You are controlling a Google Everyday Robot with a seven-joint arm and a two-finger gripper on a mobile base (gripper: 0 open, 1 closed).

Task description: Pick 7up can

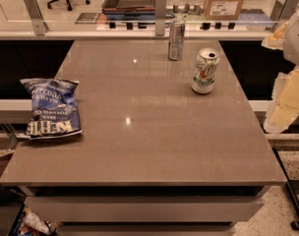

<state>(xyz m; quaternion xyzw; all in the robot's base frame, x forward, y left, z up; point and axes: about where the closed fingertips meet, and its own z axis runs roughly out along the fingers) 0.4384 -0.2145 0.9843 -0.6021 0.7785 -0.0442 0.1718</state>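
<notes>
Table (139,151): one 7up can (205,71), one silver can (176,40), one chip bag (50,107). Gripper (286,100) at right edge, state can't tell.

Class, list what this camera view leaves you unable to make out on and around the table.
- Pincer: beside the table, camera view, cut off by the frame's right edge.
- 7up can: back face, hidden by its own body.
- Silver can: lettering too small to read.
</notes>
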